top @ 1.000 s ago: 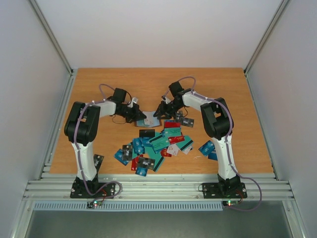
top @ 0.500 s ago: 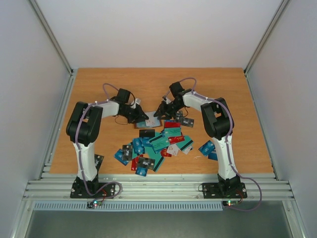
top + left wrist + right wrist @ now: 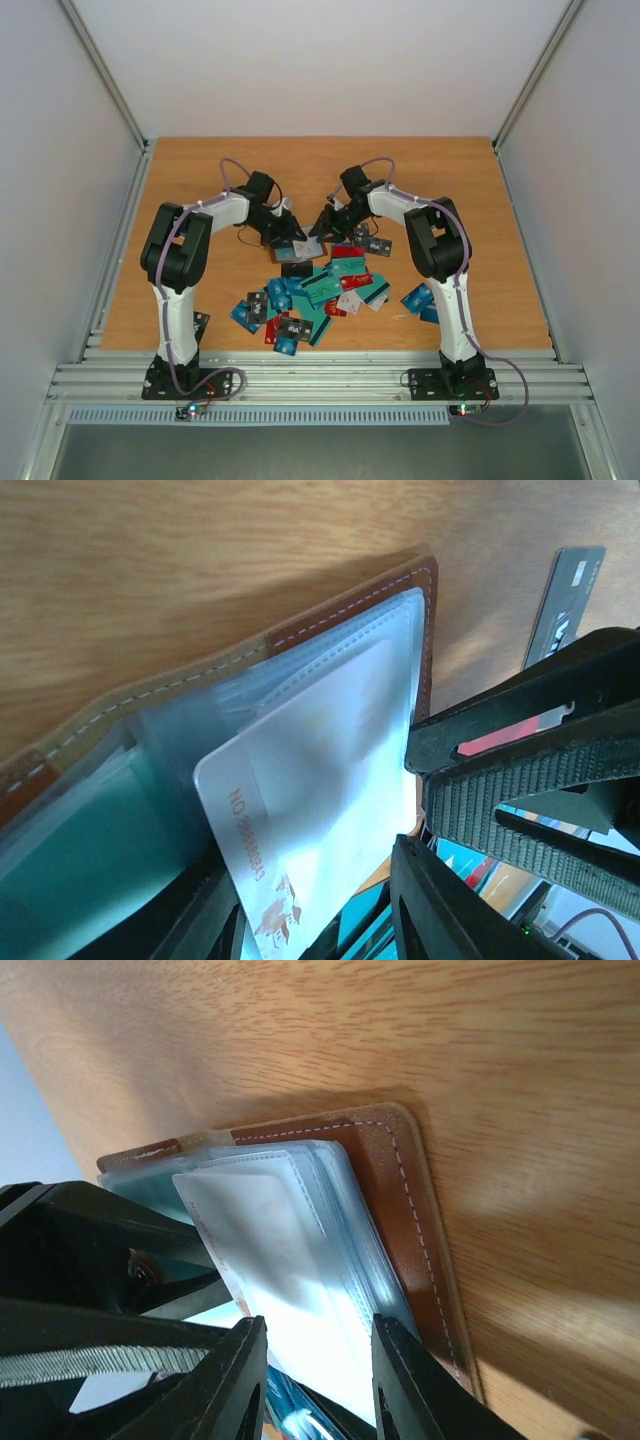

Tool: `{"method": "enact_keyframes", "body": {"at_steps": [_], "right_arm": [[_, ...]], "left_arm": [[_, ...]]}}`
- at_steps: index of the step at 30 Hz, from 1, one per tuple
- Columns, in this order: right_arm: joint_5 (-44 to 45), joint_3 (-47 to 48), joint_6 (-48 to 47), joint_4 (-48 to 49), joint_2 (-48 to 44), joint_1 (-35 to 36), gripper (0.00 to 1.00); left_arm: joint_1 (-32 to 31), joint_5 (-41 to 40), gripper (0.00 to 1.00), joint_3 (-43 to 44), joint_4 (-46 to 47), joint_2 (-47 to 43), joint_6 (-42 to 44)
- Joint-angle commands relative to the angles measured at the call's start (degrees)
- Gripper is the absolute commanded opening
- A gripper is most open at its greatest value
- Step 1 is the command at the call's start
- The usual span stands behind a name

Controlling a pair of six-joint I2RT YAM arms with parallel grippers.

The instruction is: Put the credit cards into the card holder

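Note:
The brown card holder [image 3: 303,246] lies open on the table, its clear sleeves up. Its stitched edge shows in the left wrist view [image 3: 428,630] and the right wrist view [image 3: 400,1190]. My left gripper [image 3: 290,235] [image 3: 310,880] is opening its jaws at a white card [image 3: 300,820]; the card's far end sits inside a clear sleeve. My right gripper [image 3: 322,228] [image 3: 320,1330] has its jaws apart at the holder's other side, with sleeves between them. Its ribbed fingers [image 3: 520,780] show in the left wrist view. The other credit cards [image 3: 320,290] lie in a loose pile nearer me.
A black card [image 3: 296,268] lies just below the holder. A dark card [image 3: 375,245] lies beside the right arm, blue cards [image 3: 420,300] at the pile's right, and one card [image 3: 198,322] by the left arm's base. Metal rails run along the table's near edge.
My left gripper has barely moved at the holder, but its jaws have begun to open at the white card. The right gripper has stayed at the holder.

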Motion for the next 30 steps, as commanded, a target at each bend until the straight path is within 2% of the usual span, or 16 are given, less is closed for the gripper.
{"method": "enact_keyframes", "body": {"at_steps": [1,11,30], "right_arm": [[2.18,-1.03,0.77,-2.15,-0.46,0.47,0.31],[1.75,-1.47,1.76,-1.12,-0.86,0.46,0.31],[1.48,-4.14,4.10,1.36,-2.20,0.46,0.30]], "left_arm": [[-0.26,-3.38,0.43,1.79,-8.76,0.04,1.91],[-0.40,-6.23,0.53,7.45,-16.99,1.79,2.30],[-3.44,-5.37,0.52,8.87,-13.28,3.66,-5.81]]}}
